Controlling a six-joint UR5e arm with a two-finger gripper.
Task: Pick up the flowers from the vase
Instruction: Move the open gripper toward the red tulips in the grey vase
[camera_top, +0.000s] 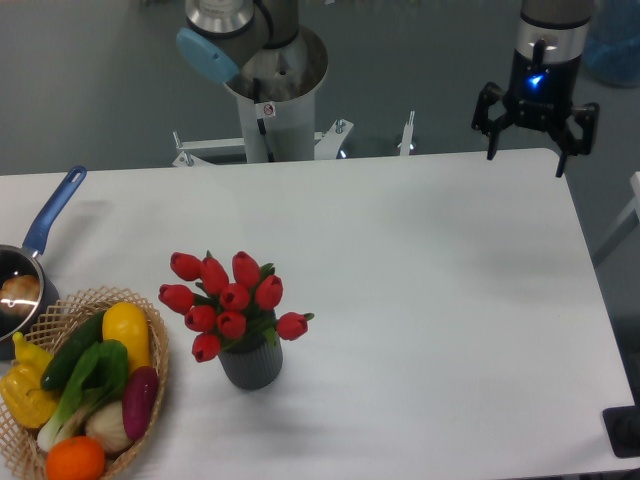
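A bunch of red tulip flowers (227, 298) with green leaves stands upright in a small dark grey ribbed vase (251, 365) on the white table (430, 300), left of centre and towards the front. My gripper (527, 160) hangs over the table's far right corner, well away from the flowers. It is open, its two black fingers spread wide with nothing between them.
A wicker basket (45, 310) of colourful vegetables sits at the front left corner. A steel saucepan (15, 290) with a blue handle stands just behind it at the left edge. The arm's base column (270, 100) rises behind the table's far edge.
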